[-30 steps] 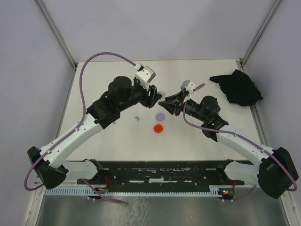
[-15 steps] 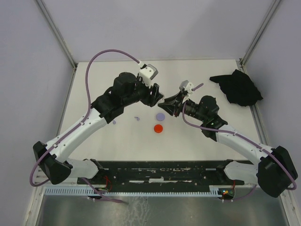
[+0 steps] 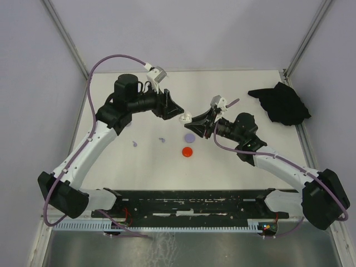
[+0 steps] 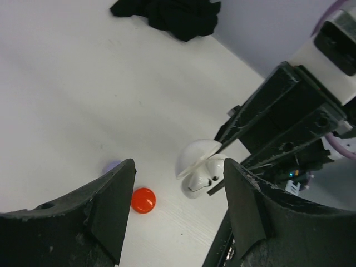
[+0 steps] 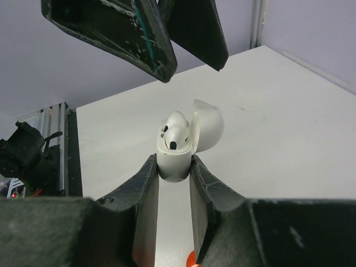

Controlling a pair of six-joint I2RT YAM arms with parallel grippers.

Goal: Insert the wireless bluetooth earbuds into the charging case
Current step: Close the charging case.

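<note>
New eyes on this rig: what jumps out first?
The white charging case, lid flipped open with an earbud seated inside, sits pinched in the right gripper mid-table. The left gripper faces it, jaws apart and empty. Then the red disc on the pale table and the black cloth at the far right corner.

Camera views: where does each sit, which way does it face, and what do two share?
Top external: above and behind the bases, looking down at the table; both arms, left gripper and right gripper.
Left wrist: on the left arm, looking past its open fingers toward the right gripper and black cloth.
Right wrist: on the right arm, looking along its fingers, clamped on the open charging case.
Shared: both wrist views show the case and the opposite gripper.
</note>
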